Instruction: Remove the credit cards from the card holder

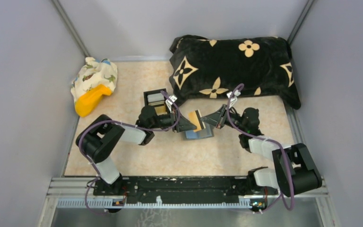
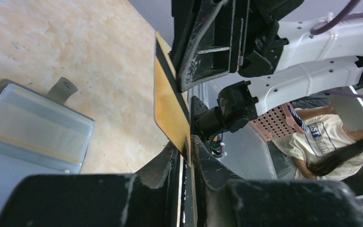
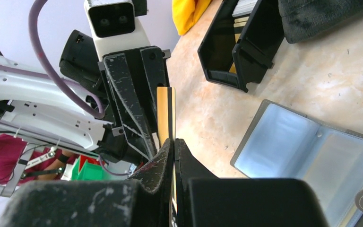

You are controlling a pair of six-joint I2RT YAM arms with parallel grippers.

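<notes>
The gold card (image 2: 170,109), clamped in the right pincer (image 3: 174,142), could drop if released before the left pincer (image 2: 187,144), grip unclear, holds.

Table (image 1: 170,158) bears card holder (image 1: 198,134), black box (image 1: 154,100), pillow (image 1: 231,66), cloth bundle (image 1: 94,78).

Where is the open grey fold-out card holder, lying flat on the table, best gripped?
Likely by its small grey strap tab, coming from above at that edge: the card holder lies spread flat, and only the tab juts beyond its outline.
</notes>
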